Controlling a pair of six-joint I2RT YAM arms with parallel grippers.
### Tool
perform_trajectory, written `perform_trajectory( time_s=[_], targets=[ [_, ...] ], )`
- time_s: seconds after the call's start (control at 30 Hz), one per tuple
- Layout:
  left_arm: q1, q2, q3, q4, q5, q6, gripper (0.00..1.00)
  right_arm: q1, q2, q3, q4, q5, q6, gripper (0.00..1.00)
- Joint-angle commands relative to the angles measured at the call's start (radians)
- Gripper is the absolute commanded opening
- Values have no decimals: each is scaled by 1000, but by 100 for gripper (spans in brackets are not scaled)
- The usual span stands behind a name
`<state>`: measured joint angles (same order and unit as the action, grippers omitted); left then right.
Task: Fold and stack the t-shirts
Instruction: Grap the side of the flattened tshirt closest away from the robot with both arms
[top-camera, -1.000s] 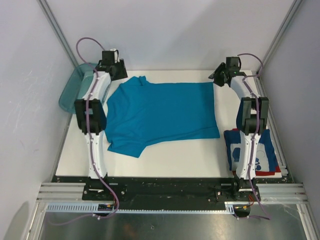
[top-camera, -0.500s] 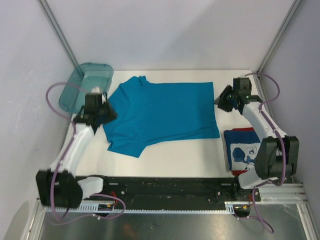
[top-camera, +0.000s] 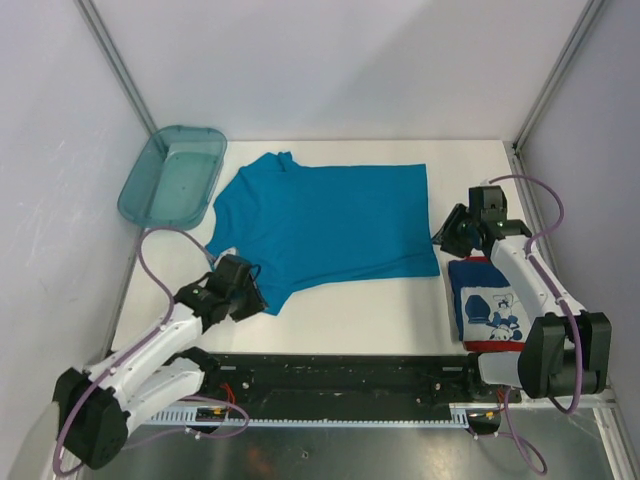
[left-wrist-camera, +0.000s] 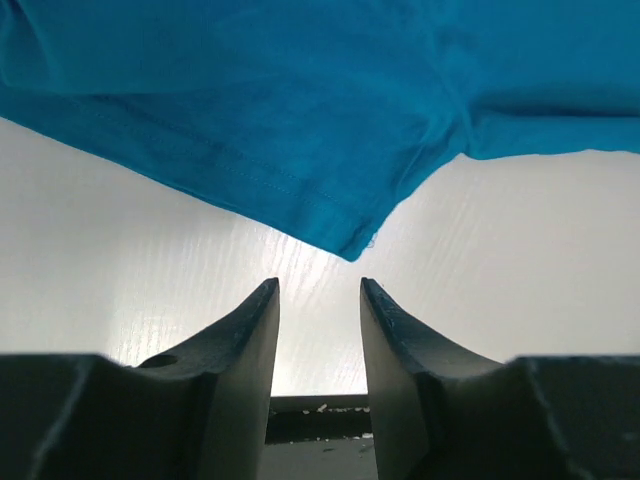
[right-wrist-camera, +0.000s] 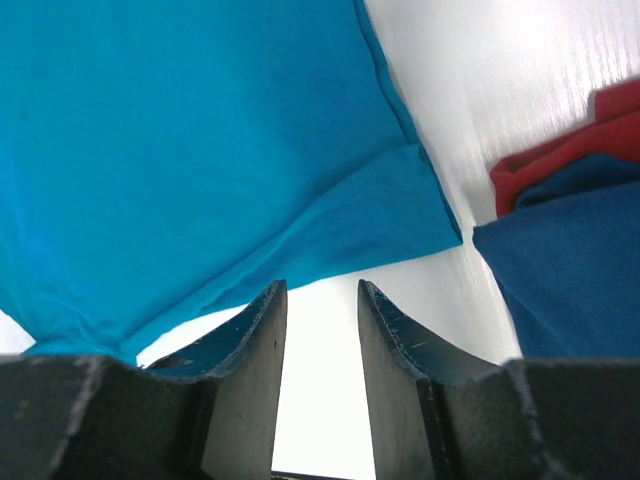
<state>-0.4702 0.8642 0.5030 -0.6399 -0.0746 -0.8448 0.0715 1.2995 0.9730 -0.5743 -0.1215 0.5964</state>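
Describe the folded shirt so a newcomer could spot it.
Look at the white table's near right corner. The folded dark blue t-shirt lies there, with white cartoon print and red edge, unlike the plain teal t-shirt spread mid-table.

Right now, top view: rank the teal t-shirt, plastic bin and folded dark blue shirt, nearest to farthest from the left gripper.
1. teal t-shirt: its near sleeve corner lies right beside the left gripper.
2. plastic bin: far-left corner of the table.
3. folded dark blue shirt: across the table, at the near right edge.
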Motion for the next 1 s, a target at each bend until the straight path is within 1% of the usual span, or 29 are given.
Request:
perform_trajectory(
  time_s=[0.0,0.1,0.27,0.47,0.73,0.83,0.97],
  targets=[
    [-62,90,23,16,-136,-98,44,5,-54,-33,-9,-9,-36,39],
    [-70,143,51,15,-194,-89,45,5,-66,-46,-11,-11,-46,39],
    [-71,183,71,14,-284,-79,45,4,-74,-65,-3,-22,-53,39],
    [-71,245,92,14,-353,-49,46,5,-75,-80,15,-36,-54,39],
    [-71,383,138,28,-402,-13,50,5,-78,-110,28,-44,-56,39],
    [-72,405,137,44,-405,-5,50,4,-86,-127,32,-42,-57,39],
    [-73,436,124,78,-390,1,47,5,-93,-141,34,-45,-56,39]
  ],
)
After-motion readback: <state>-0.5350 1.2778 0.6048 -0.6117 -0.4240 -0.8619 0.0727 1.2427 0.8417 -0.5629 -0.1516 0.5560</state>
